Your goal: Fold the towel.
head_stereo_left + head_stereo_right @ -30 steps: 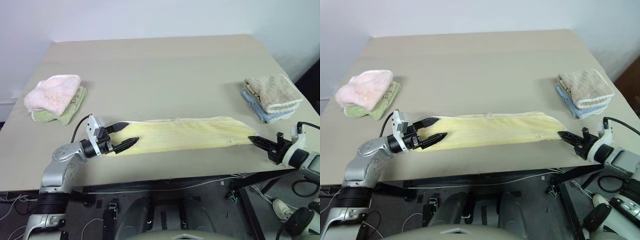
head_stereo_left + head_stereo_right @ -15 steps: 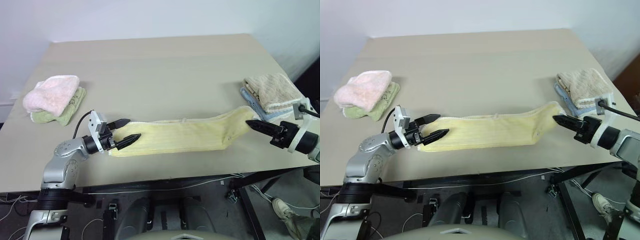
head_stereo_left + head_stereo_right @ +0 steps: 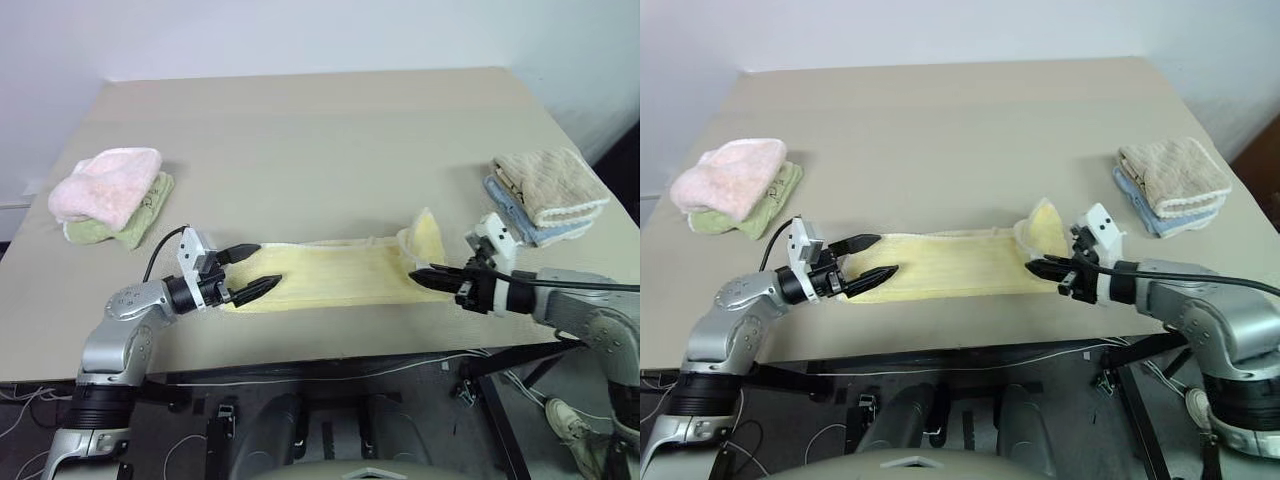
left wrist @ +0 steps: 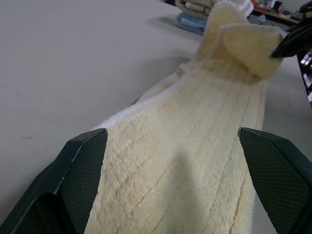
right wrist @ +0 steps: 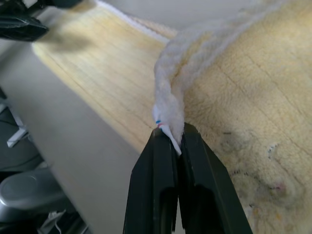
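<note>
The pale yellow towel point(image 3: 330, 275) lies as a long strip near the table's front edge. Its right end point(image 3: 422, 238) is lifted and curled back over the strip. My right gripper point(image 3: 415, 272) is shut on that end's whitish edge trim point(image 5: 169, 105), where its fingertips point(image 5: 171, 141) pinch a corner with a small tag. My left gripper point(image 3: 250, 268) stands open at the towel's left end, one finger on each side of the cloth point(image 4: 185, 161). It holds nothing. The right gripper's black tip point(image 4: 292, 41) shows far down the strip in the left wrist view.
A pink fluffy towel point(image 3: 105, 182) lies on a green one point(image 3: 135, 222) at the table's left. A beige waffle towel point(image 3: 548, 182) sits on a blue one point(image 3: 520, 215) at the right. Bare tabletop point(image 3: 320, 150) stretches behind the strip; the front edge is close.
My right gripper has swung left along the strip, carrying the towel's right end up and over toward the middle. The left gripper has stayed open in place.
</note>
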Available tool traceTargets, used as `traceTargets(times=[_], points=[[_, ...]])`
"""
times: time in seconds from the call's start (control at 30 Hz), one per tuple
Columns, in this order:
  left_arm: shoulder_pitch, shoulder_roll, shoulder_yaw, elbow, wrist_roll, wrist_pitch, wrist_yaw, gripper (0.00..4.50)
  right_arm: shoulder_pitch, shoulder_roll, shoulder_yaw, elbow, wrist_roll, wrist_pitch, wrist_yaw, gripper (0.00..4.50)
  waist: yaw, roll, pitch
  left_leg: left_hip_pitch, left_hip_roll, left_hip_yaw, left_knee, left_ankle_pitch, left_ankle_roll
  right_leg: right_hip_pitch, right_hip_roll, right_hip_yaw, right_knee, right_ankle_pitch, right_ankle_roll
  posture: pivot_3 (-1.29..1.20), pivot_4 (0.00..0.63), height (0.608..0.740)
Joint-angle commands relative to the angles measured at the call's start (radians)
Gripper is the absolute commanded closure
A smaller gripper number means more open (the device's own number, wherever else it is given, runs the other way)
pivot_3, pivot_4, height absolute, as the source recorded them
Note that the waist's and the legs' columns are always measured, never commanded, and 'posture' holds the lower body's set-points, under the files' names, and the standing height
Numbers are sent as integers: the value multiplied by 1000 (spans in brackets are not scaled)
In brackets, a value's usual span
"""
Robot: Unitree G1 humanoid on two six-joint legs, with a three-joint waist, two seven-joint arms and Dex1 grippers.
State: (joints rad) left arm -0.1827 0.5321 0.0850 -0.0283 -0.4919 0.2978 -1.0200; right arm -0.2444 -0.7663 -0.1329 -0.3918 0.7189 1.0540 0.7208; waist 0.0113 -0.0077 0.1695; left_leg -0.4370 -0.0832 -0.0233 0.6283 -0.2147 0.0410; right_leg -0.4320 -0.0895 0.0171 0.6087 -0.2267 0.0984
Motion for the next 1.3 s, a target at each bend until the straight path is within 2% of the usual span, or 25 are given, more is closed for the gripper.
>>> traceTargets(times=[0.03, 0.33, 0.57, 0.6, 0.67, 0.8, 0.9, 1.0, 1.1, 1.13, 1.23, 1.3], points=[[11, 5, 5, -42, -6, -14, -2, 0, -22, 10, 41, -17, -12, -27, 3, 4473, 0, 0, 0, -1, 0, 0, 0, 0, 0, -1, 0, 0, 0, 0, 0, 0, 150, 740], [19, 14, 16, 6, 17, -58, -13, 0, 10, -10, 129, -43, -47, -54, 21, 4473, 1, 0, 0, -5, 0, 0, 1, 0, 0, -5, 0, 0, 1, 0, 0, 0, 150, 740], [14, 12, -9, 31, 26, -85, -54, 0, -40, 93, 142, -4, -82, -76, -55, 4473, 0, 0, 0, -5, 0, 0, 1, 0, 0, -6, 0, 0, 3, 0, 0, 0, 150, 740], [8, 9, -9, 27, 24, -85, -52, 0, -41, 101, 138, -10, -72, -72, -50, 3991, 0, 0, 0, -5, 0, 0, 1, 0, 0, -6, 0, 0, 3, 0, 0, 0, 150, 740], [-11, 3, 2, 20, 7, -73, -41, 0, -38, 102, 136, -20, -64, -66, -41, 3473, 2, 0, 0, -5, 0, 0, 2, 0, 0, -6, 1, 0, 3, 0, 0, 0, 150, 740], [-64, -16, 36, 17, -37, -55, -14, 0, -23, 87, 107, -48, -17, -62, 1, 2141, 2, 0, 0, -5, -1, 0, 3, 0, 0, -5, 0, 0, 3, 1, 0, 0, 150, 740], [-117, -30, 56, 7, -71, -28, 14, 0, 7, 51, 36, -88, 65, -49, 59, 1079, 2, 0, 0, -5, -1, 0, 3, 0, 0, -5, 1, 0, 4, 1, 2, 0, 150, 740], [-187, -52, 70, 0, -124, 29, 50, 0, 0, 41, -61, -49, 134, -21, 49, 89, 2, -1, 0, -5, -1, 0, 4, 0, 0, -5, 1, 0, 4, 2, 4, 0, 150, 740], [-254, -74, 39, 20, -129, 36, 24, 0, -48, 64, -147, 23, 154, -51, 10, 89, 1, -1, 0, -4, -1, 0, 5, 0, 0, -3, 1, 0, 5, 3, 4, 0, 150, 740], [-275, -85, 29, 34, -131, 39, 13, 180, -56, 64, -152, 36, 148, -67, 13, 256, 1, -1, 0, -4, -1, 0, 5, 0, 0, -3, 1, 0, 5, 3, 4, 0, 150, 740], [-336, -125, -26, 66, -141, 58, -56, 903, -70, 111, -161, 79, 118, -154, 2, 1061, 1, -1, -1, -3, -1, 0, 5, 1, 0, -3, 2, -1, 5, 3, 4, 0, 150, 740], [-387, -161, -69, 127, -87, 32, -49, 1622, -81, 149, -149, 121, 76, -211, -27, 1750, 2, -1, -1, -3, -1, 0, 5, 2, 2, -3, 2, -1, 5, 3, 4, 0, 150, 740]])
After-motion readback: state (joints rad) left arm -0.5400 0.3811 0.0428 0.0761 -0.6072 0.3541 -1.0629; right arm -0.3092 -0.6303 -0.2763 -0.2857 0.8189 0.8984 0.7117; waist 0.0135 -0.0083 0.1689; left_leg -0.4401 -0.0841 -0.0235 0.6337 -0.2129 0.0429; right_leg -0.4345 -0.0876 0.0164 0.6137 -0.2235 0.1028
